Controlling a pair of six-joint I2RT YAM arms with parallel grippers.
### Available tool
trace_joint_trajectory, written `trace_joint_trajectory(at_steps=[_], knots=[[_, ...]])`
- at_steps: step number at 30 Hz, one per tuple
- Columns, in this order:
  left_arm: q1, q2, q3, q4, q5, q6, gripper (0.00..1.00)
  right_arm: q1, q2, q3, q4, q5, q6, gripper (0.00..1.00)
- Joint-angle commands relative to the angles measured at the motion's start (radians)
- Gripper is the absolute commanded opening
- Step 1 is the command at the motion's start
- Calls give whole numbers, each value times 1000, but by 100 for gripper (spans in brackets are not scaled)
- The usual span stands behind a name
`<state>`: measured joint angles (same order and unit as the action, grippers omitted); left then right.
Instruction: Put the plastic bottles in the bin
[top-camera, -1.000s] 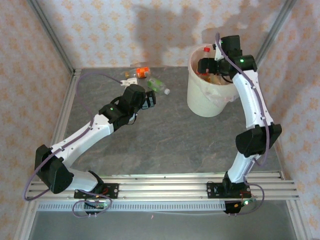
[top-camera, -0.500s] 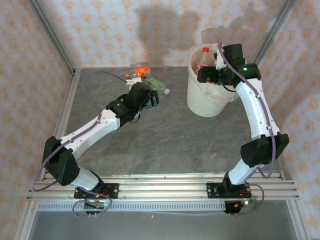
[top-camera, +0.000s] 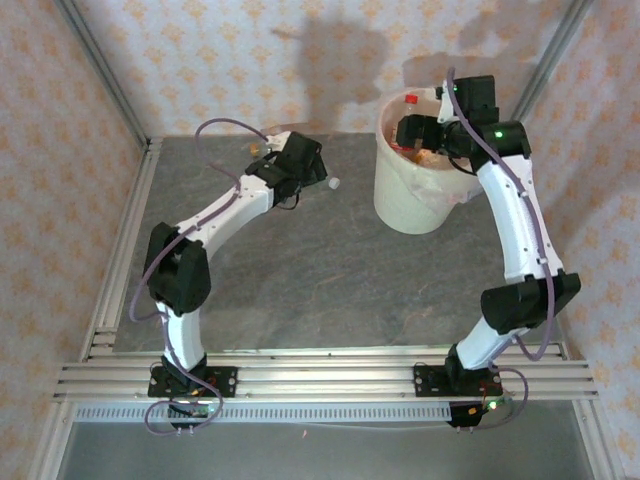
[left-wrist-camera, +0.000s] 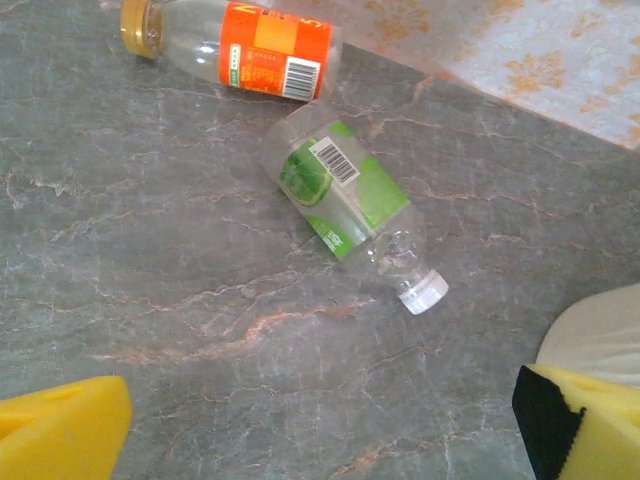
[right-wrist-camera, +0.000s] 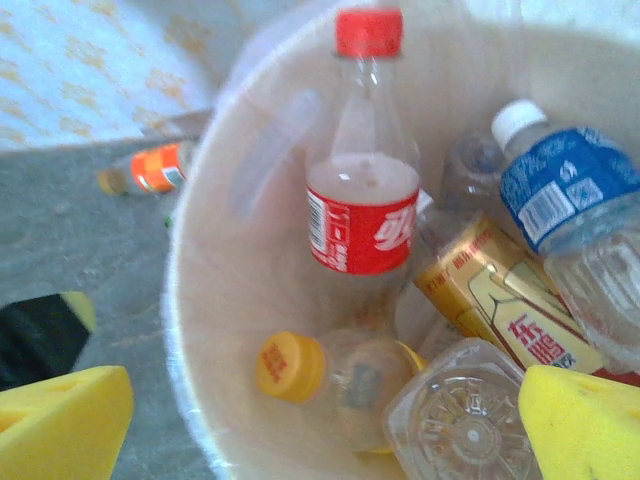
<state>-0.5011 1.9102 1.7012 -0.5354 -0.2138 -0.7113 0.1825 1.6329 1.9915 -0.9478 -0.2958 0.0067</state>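
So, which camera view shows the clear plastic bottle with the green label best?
The left wrist view: the green-labelled bottle lies whole on the table, its barcode and white cap plain. In the top external view, the left arm covers it except the white cap.

gold-label bottle (right-wrist-camera: 505, 305): "东鹏" | red-label bottle (right-wrist-camera: 362, 215): characters illegible

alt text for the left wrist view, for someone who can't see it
A clear green-labelled bottle with a white cap lies on its side mid-frame on the grey marbled table, with an orange-labelled bottle lying just beyond it. The open left gripper hangs above, its yellow pads at the bottom corners.
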Motion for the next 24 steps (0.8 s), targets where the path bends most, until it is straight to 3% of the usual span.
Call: trace_joint_trajectory(at_steps=[1, 9, 16, 24], knots=[[8, -17, 28, -67, -19, -53, 100, 59, -75, 8, 79, 8, 6, 99], [58, -160, -166, -37, -65, -108, 100, 268, 3, 48, 187, -38, 1, 99], [141, -349, -376, -37, -128, -154, 100, 403, 296, 238, 160, 21, -27, 99], [188, -460, -506, -38, -153, -125, 100, 412, 678, 488, 118, 109, -66, 99]])
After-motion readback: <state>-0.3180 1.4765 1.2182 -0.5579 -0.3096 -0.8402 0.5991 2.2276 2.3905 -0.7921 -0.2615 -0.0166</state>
